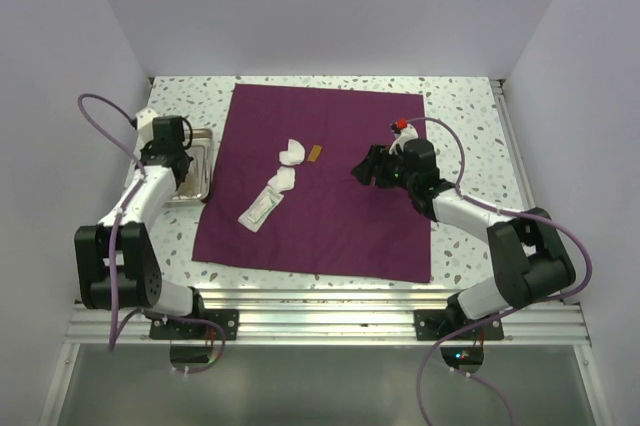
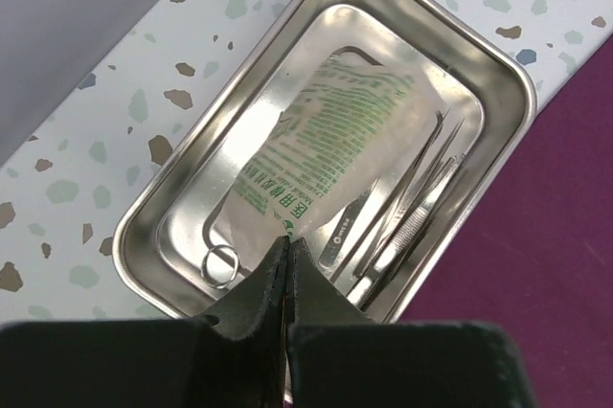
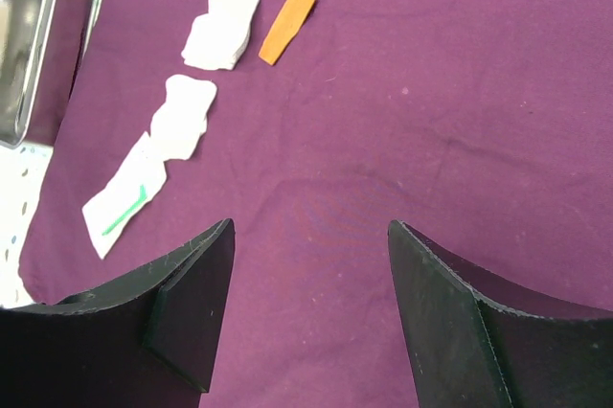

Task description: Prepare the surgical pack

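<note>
The plum-purple cloth (image 1: 350,231) lies spread flat on the speckled table, not yet folded, and the pack's contents are split between two places. Two pieces of white gauze (image 3: 225,20), a small orange strip (image 3: 285,25) and a white packet (image 3: 120,207) sit on the cloth left of its middle. The steel tray (image 2: 508,82) stands on the bare table just beside the cloth's left edge, with thin metal instruments (image 2: 412,216) in it. The step in hand looks like the sorting of contents between tray and cloth, and it centres on a translucent packet with green print (image 2: 335,149) that lies in the tray. The left claw (image 2: 287,250) is closed tight, and its tips hang empty above that packet's near corner. Whether the packet is going in or coming out cannot be told from this moment alone. Either way, the next move probably calls for a firm hold on a thin, slippery corner. It also needs a path that clears the tray's rim without snagging the instruments beneath. The right claw (image 3: 308,228) hangs over bare cloth to the right of the gauze. Its fingers are spread wide, holding and touching nothing, and it seems ready to take one of the loose pieces.
</note>
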Action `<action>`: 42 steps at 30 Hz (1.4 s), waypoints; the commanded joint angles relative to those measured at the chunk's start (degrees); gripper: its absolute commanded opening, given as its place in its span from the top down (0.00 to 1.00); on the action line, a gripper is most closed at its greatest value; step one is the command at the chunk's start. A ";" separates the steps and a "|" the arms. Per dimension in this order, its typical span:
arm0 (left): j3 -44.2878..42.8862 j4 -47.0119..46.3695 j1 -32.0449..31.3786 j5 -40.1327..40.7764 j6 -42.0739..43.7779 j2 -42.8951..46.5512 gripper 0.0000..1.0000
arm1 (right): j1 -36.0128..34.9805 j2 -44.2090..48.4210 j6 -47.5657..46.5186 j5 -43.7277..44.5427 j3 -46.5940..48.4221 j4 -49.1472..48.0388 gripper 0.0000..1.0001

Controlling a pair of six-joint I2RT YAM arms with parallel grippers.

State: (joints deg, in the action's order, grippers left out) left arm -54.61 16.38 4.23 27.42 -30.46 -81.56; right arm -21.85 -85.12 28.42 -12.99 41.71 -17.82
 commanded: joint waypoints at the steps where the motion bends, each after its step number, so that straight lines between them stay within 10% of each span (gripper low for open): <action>1: -1.90 -5.66 0.52 -0.97 -2.32 -3.33 1.00 | -0.30 -0.13 -0.30 -0.01 -0.32 -2.30 0.32; 23: -10.94 -9.18 1.92 4.49 -2.94 -19.42 0.99 | -0.30 -2.94 1.02 -2.47 0.47 -3.80 0.32; 34: -12.37 -5.14 0.70 2.02 -0.83 -15.22 0.18 | -0.30 -3.21 0.93 -2.30 0.30 -3.80 0.32; 42: -10.60 -1.79 -5.17 -3.41 4.61 -6.34 0.05 | -0.39 -2.51 0.40 -1.77 -0.14 -3.80 0.32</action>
State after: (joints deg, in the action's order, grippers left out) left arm -65.71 13.43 2.42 27.33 -29.52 -92.12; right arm -21.87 -88.14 29.10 -14.57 41.71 -19.31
